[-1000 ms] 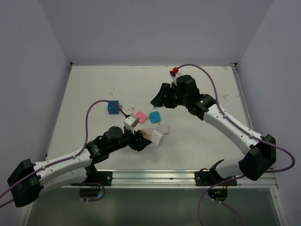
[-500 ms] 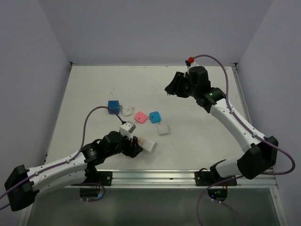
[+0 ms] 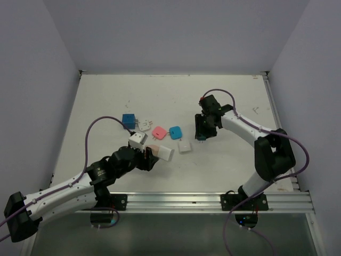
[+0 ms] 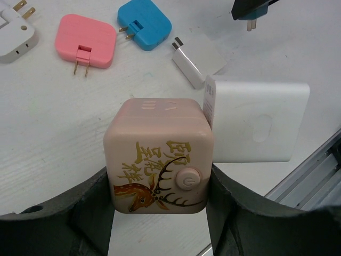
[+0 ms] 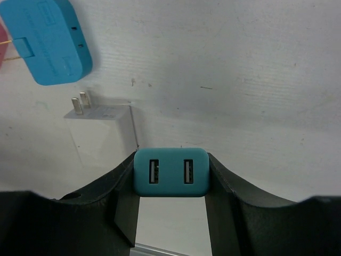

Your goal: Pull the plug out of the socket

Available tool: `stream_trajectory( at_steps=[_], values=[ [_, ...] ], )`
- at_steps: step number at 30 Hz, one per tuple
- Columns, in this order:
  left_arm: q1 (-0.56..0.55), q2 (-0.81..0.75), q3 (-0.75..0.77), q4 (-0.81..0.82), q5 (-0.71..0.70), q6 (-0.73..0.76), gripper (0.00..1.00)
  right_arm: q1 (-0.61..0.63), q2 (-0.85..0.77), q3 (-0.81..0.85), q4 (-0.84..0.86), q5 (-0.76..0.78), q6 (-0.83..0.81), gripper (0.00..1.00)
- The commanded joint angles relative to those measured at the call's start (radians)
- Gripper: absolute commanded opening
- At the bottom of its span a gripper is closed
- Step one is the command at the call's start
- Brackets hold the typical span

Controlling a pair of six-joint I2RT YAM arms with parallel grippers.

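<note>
The socket (image 4: 159,154) is a pale pink cube with gold characters, a deer drawing and a round button on its near face. It is clamped between the fingers of the left gripper (image 4: 160,198), with a white adapter (image 4: 256,120) against its right side. The teal plug (image 5: 170,172) shows two USB ports on its back and is pinched in the right gripper (image 5: 170,188) above the table (image 5: 240,64), well apart from the socket.

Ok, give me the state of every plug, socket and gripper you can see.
pink cube socket: clamped in the left gripper.
white adapter: against the cube's side, apparently plugged in.
teal charger: unplugged, held by the right gripper.
pink plug: lying loose, prongs out.
blue plug: loose, prongs out.
flat white charger: loose, unplugged.
</note>
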Motion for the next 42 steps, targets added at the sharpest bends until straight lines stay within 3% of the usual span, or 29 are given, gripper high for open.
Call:
stream_trajectory(
  at_steps=[1, 8, 11, 14, 20, 27, 32, 37, 42],
  values=[
    [-0.005, -0.012, 0.06, 0.047, -0.034, 0.018, 0.0, -0.004, 0.048, 0.084, -0.054, 0.013, -0.065, 0.06],
    [-0.004, -0.036, 0.058, 0.029, -0.054, 0.021, 0.0, -0.003, 0.175, 0.165, -0.049, 0.007, -0.062, 0.19],
    [-0.004, -0.033, 0.057, 0.029, -0.054, 0.021, 0.0, -0.003, 0.202, 0.177, -0.043, 0.001, -0.054, 0.32],
    [-0.004, -0.023, 0.054, 0.035, -0.052, 0.023, 0.0, -0.003, 0.214, 0.183, -0.039, 0.003, -0.049, 0.54],
    [-0.004, -0.018, 0.049, 0.05, -0.045, 0.023, 0.0, -0.003, 0.209, 0.213, -0.059, 0.013, -0.051, 0.71],
    [-0.004, -0.029, 0.051, 0.046, -0.055, 0.023, 0.0, -0.003, 0.033, 0.158, -0.011, -0.009, -0.034, 0.72],
    [-0.004, -0.023, 0.061, 0.057, -0.075, 0.023, 0.0, -0.003, -0.252, 0.024, 0.163, -0.209, 0.0, 0.72],
    [-0.004, -0.004, 0.072, 0.087, -0.091, 0.029, 0.0, 0.009, -0.416, -0.112, 0.303, -0.423, 0.098, 0.74],
    [-0.004, 0.03, 0.103, 0.113, -0.111, 0.024, 0.0, 0.107, -0.489, -0.182, 0.394, -0.425, 0.142, 0.76]
  ],
)
